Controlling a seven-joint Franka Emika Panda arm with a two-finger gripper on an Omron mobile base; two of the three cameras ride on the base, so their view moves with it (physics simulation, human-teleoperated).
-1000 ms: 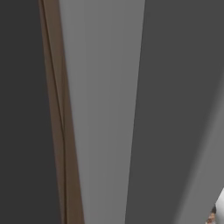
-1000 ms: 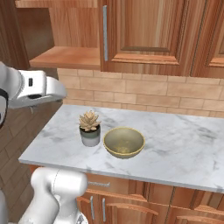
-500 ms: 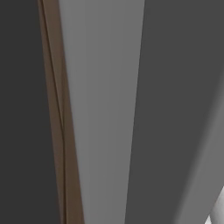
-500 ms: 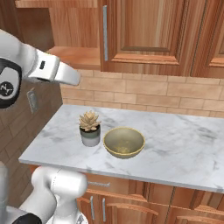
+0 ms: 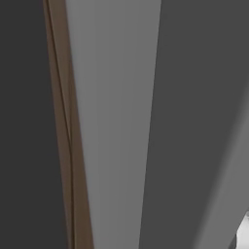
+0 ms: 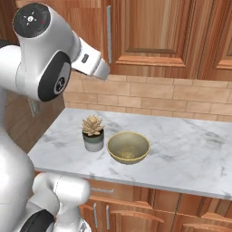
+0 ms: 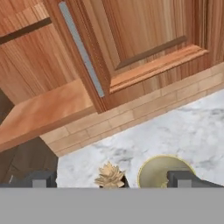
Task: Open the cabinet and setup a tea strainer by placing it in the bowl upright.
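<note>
bowl (image 6: 128, 147) yellow-green, round, empty, upright on marble counter (image 6: 190, 154)

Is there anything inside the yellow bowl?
Empty. The bowl on the counter shows only its bare inside; no tea strainer sits in it.

Readable text: none in any view.
Cabinet (image 6: 154, 31): plain wood, no label.
Handle (image 6: 108, 34): bare metal, no marking.
Bowl (image 6: 128, 147): plain, no brand or number.
Plant pot (image 6: 94, 141): no writing.
Counter (image 6: 190, 149): marble veining only, no signs.
Arm (image 6: 43, 54): small dark mark on the white link, too small to read.
</note>
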